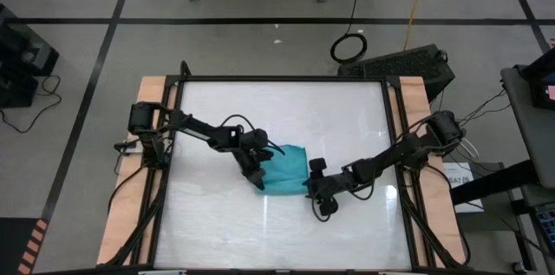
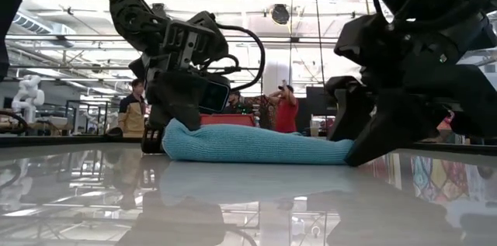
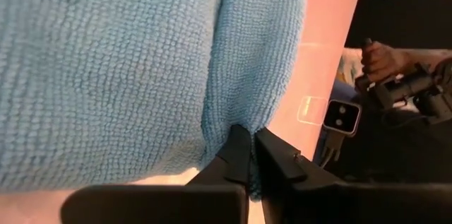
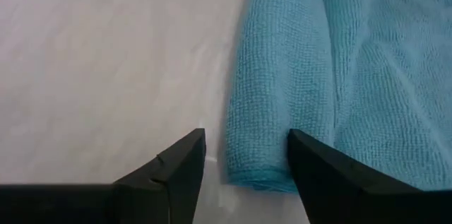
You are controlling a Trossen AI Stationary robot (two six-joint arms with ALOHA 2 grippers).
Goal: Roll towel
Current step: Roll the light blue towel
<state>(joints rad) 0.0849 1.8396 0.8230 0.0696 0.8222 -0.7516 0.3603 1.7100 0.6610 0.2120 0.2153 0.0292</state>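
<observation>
The left gripper (image 3: 251, 155), fingers nearly together, pinches a fold of the towel (image 1: 284, 170) at centre frame in the high view. The right gripper (image 4: 244, 157), jaws spread wide, straddles the towel's rolled edge, holding nothing.

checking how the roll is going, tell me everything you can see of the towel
The towel is a plain teal-blue cloth with a nubby terry-like weave, lying on the white table near its middle. One edge is rolled into a soft tube; the rest lies flat. The left gripper is shut on the roll's end, and the right gripper is open, one finger against the roll's other end.
</observation>
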